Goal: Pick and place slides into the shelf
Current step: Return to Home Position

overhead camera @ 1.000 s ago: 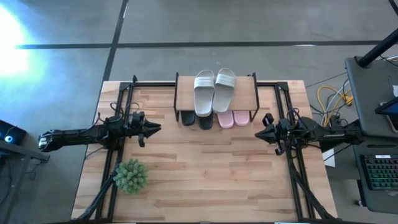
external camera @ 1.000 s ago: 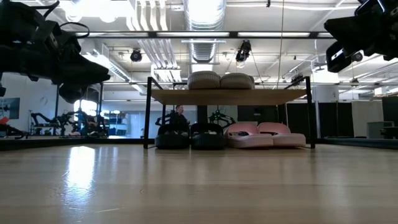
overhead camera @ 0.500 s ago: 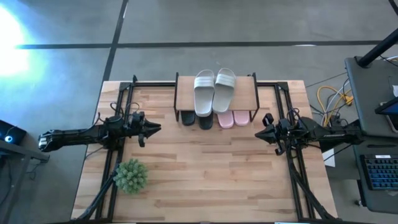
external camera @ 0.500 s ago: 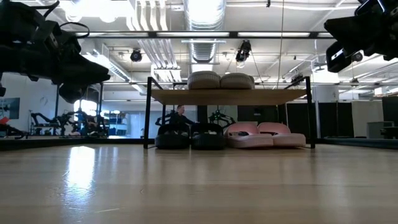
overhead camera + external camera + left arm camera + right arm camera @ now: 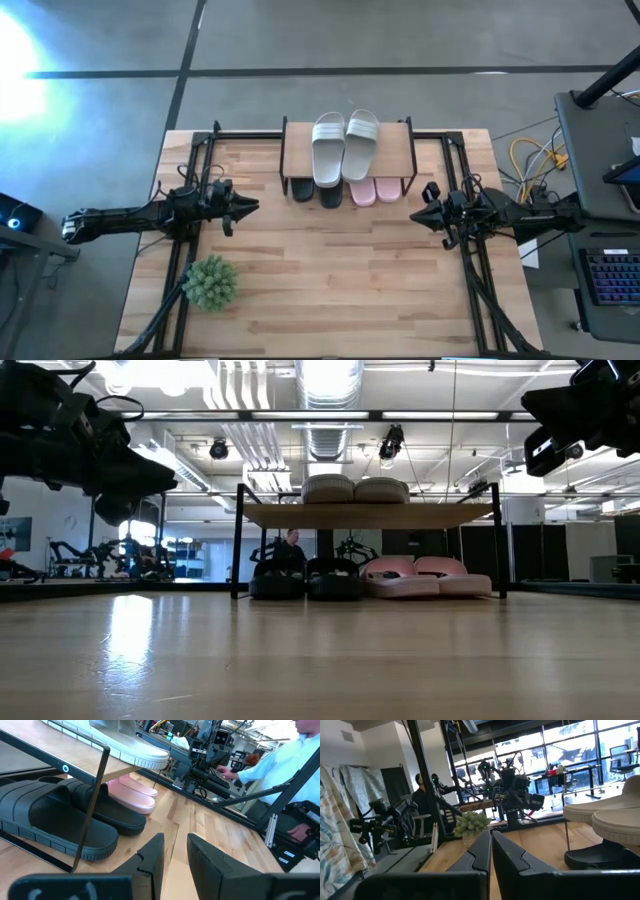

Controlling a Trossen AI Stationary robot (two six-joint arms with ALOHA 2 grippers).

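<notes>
All six slides were in place: grey-white pair [image 5: 345,145] on top of the shelf [image 5: 396,152], black pair [image 5: 318,191] and pink pair [image 5: 376,191] under it, side by side on the bench [image 5: 330,285]. We judged placing done and the step in hand as the retreat to home.

Left tool [image 5: 252,206] hung over the bench's left side, fingers a narrow gap apart, holding nothing. Right tool [image 5: 414,215] hung over the right side, fingers pressed together, empty. Both sat well apart from the shelf, pointing inward.

Next move, our guess: nothing to grasp, just fold both arms back. The left one needs to stay off the plant ball [image 5: 211,282] beside it.

Views: overhead gave us only the ends of the black and pink pairs poking out from under the board. Low view gave them whole, flat on the bench. Left wrist view showed a black slide just beside a shelf leg [image 5: 93,805], plus a person [image 5: 280,765] in a pale shirt beyond the bench, whom overhead missed.
</notes>
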